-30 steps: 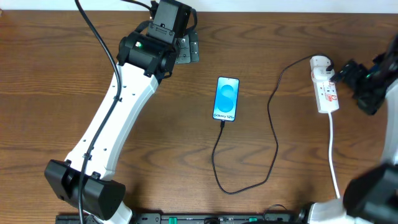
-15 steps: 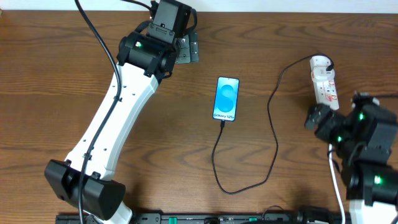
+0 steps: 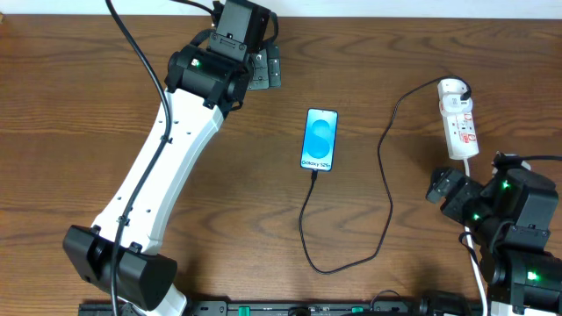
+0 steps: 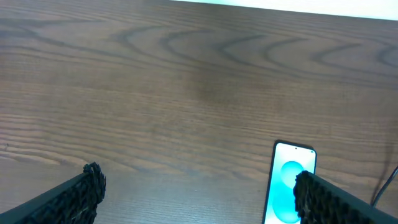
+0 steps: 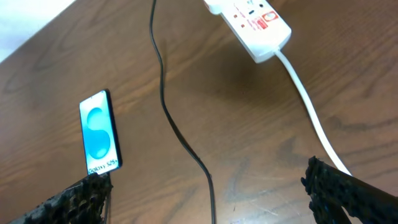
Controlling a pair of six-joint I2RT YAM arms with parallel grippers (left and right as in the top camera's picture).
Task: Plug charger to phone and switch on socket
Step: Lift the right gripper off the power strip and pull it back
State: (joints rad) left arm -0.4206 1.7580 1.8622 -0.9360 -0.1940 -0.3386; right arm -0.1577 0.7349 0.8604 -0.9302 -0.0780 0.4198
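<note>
The phone lies flat mid-table with its blue screen lit. The charger's thin black cable meets the phone's near edge, loops toward the front and runs up to its black plug head at the far end of the white socket strip. My right gripper is open and empty, apart from the strip and nearer the front. Its wrist view shows the phone, cable and strip. My left gripper is open and empty at the far left; its wrist view shows the phone.
The strip's thick white cord runs toward the front edge beside my right arm and also shows in the right wrist view. The table's far edge lies close behind my left gripper.
My right gripper has drawn back from the socket strip toward the front of the table. The left arm, phone and cable have not moved.
</note>
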